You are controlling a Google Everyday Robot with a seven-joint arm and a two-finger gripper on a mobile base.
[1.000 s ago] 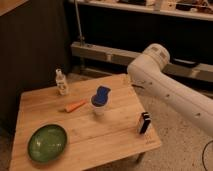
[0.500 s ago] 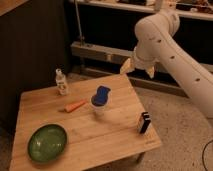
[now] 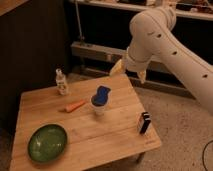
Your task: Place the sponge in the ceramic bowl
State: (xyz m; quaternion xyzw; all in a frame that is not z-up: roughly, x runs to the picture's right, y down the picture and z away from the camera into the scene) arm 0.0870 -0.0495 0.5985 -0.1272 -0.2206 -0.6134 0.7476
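I read no writing, label or number on the desk (image 3: 100,135), nor on my claw (image 3: 130,71) near its far right corner.

Counter (image 3: 115,135): matt slatted wood. Ceramic bowl (image 3: 47,144): glossy green glaze. End effector (image 3: 130,74), above far counter edge: smooth pale plastic.

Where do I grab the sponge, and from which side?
Pinch the sponge by its exposed blue top, coming straight down: it sits in the white cup, whose wall likely blocks a side approach. The gripper hangs open above the far edge of the table.
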